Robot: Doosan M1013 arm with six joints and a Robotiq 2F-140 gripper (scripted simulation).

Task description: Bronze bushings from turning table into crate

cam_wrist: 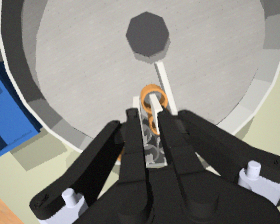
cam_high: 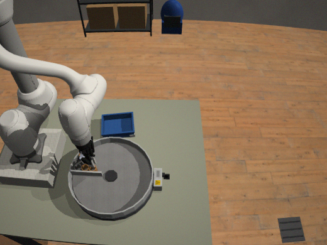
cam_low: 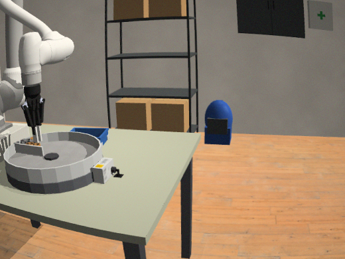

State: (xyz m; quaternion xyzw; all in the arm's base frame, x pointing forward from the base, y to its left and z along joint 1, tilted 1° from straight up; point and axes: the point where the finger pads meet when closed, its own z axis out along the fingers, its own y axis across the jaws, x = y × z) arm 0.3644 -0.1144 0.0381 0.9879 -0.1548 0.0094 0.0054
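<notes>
Reaches down into the turning table (cam_high: pixel 104 197) (cam_low: pixel 63 172) (cam_wrist: pixel 95 65) with the claw (cam_high: pixel 93 163) (cam_low: pixel 38 135) (cam_wrist: pixel 145 104) nearly pressed together, pinching nothing, near bronze bushings (cam_high: pixel 82 168) (cam_low: pixel 33 144) (cam_wrist: pixel 151 87) and steel bushings (cam_high: pixel 75 166) (cam_low: pixel 24 141) (cam_wrist: pixel 152 145) beside the divider (cam_high: pixel 86 173) (cam_low: pixel 29 149) (cam_wrist: pixel 166 90); just outside the rim, on the tabletop (cam_high: pixel 176 141) (cam_low: pixel 146 182) (cam_wrist: pixel 50 160), the blue crate (cam_high: pixel 117 134) (cam_low: pixel 105 136) (cam_wrist: pixel 17 120).

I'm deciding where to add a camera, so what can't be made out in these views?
- Wrist: the bushings beneath the gripper, covered by its fingers; their count cannot be told.
- Exterior: the inside floor of the crate, behind its wall and the turning table.
- Top: the arm's upper part, cut off by the edge.
</notes>
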